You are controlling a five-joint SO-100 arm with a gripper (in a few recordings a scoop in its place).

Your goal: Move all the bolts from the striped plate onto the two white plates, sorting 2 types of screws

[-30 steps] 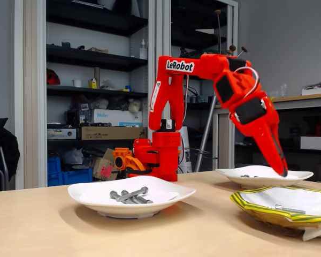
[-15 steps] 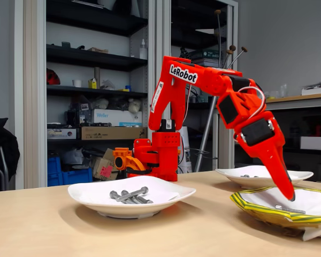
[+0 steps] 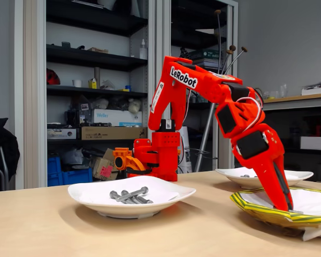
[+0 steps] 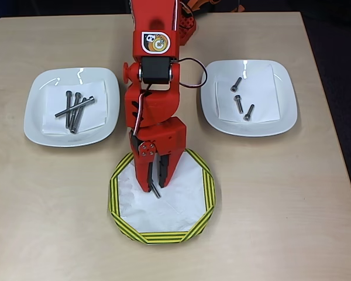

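The striped plate lies at the table's front, in front of the red arm. One long bolt lies on its white inside. My gripper is lowered into this plate, open, its fingers standing narrowly apart on either side of that bolt's upper end. The rest of the bolt sticks out past the fingertips. The left white plate holds several long bolts. Three short bolts lie in the right white plate.
The arm's red base stands at the table's back edge between the two white plates. Bare wood lies in front of the striped plate and along the right side. Shelves and a bench stand behind the table.
The arm has gone down, so the gripper tip now rests in the striped plate at the bolt.
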